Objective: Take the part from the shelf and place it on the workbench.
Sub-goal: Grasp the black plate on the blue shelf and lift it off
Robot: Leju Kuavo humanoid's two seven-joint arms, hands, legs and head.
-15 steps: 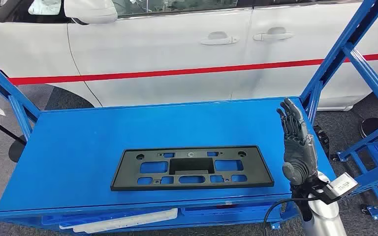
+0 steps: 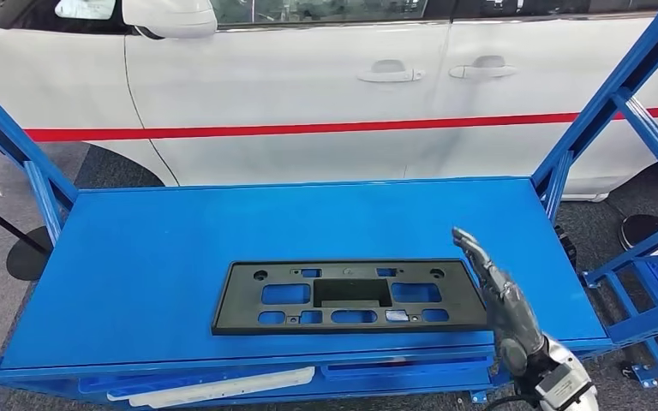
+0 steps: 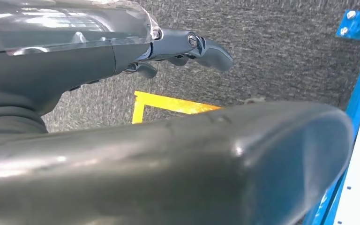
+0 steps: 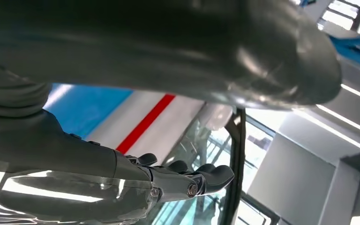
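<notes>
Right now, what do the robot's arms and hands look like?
The right hand is dark grey, with long jointed fingers like metal bones. Behind it sit a silver, rounded wrist with a small white label and a thin black cable. The left hand is the same dark grey, with a fat smooth thumb, a clear shiny cover and a little silver screw.

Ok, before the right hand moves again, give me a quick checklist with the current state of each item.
1. Black part lies flat on the blue workbench: ok.
2. Part fully on the top, not overhanging the front edge: ok.
3. Right hand holds nothing, fingers extended: ok.
4. Right hand clear of the part: cannot tell; in the head view it overlaps the part's right end, and contact or height is unclear.
5. Left hand holds nothing, hanging over grey floor beside the blue frame: ok.
6. Small light patch on the part near its right side, debris or glare: cannot tell.
</notes>
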